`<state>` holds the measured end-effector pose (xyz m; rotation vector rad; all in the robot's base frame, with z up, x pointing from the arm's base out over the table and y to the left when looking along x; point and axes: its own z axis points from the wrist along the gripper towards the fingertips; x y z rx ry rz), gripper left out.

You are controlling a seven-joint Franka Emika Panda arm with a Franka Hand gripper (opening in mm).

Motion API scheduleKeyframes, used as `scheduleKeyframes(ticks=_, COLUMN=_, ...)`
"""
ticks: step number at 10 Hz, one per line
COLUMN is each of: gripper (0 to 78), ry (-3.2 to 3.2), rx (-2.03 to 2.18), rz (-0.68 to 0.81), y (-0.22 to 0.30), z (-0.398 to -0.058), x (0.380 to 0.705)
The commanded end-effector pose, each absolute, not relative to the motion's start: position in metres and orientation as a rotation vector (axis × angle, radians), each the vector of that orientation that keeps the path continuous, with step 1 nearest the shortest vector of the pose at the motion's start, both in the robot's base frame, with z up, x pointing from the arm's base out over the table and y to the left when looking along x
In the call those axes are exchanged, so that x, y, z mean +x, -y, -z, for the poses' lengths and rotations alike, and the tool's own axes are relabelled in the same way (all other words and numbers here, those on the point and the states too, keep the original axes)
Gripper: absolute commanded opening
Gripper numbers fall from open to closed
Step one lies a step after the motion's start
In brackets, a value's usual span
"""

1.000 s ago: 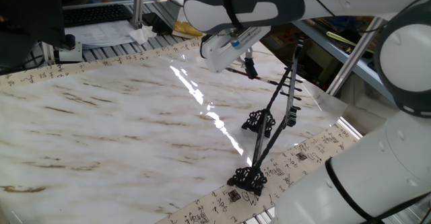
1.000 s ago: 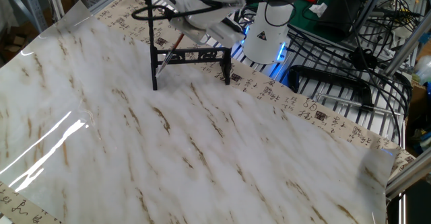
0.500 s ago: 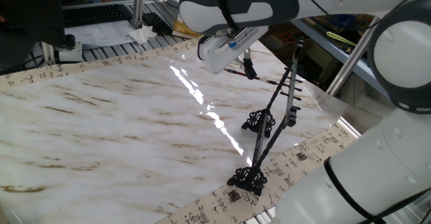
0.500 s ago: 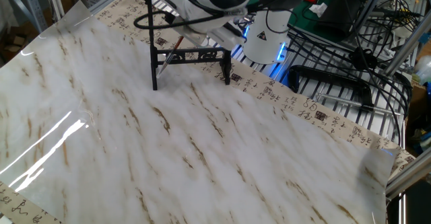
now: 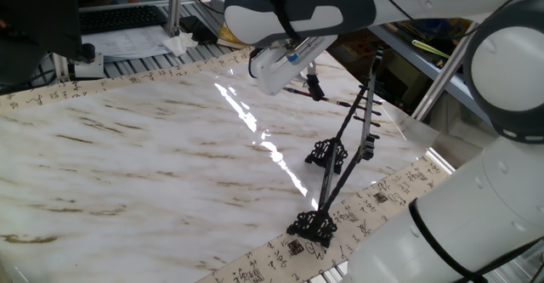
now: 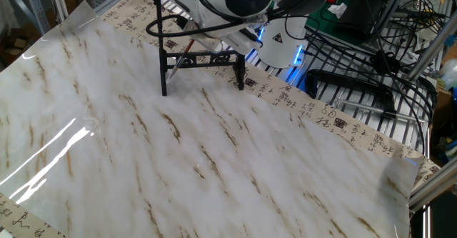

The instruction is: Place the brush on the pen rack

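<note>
From one fixed view we see the gripper hanging over the far edge of the marble table, just beside the top of the pen rack; a thin dark shaft, the brush, runs out from the dark fingers, so we judge them clamped on it; the rack stands on two scrolled feet, its posts and pegged bar black and slender. To do this step well, we should keep the brush level and ease it toward the pegs, letting go only once it rests on them.

From the other fixed view the arm hides the gripper; we make out a reddish-brown sliver of brush slanting just above the rack's bar, apparently not yet resting on it; its tip and loop are too small to tell.
</note>
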<state>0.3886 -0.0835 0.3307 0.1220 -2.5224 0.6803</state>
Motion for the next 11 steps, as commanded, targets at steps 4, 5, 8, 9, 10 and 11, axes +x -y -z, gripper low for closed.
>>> scheduleKeyframes(ticks=4, gripper=1.1, ry=2.523, rx=0.123, rz=-0.672, y=0.087, z=-0.334, x=0.393)
scheduleKeyframes(ticks=5, gripper=1.1, ry=2.520, rx=0.121, rz=-0.671, y=0.088, z=-0.336, x=0.397)
scheduleKeyframes(ticks=8, gripper=1.1, ry=2.516, rx=0.119, rz=-0.665, y=0.089, z=-0.340, x=0.403)
scheduleKeyframes(ticks=9, gripper=1.1, ry=2.517, rx=0.119, rz=-0.666, y=0.089, z=-0.341, x=0.404)
scheduleKeyframes(ticks=10, gripper=1.1, ry=2.517, rx=0.120, rz=-0.665, y=0.090, z=-0.340, x=0.405)
scheduleKeyframes(ticks=11, gripper=1.1, ry=2.524, rx=0.124, rz=-0.662, y=0.091, z=-0.340, x=0.406)
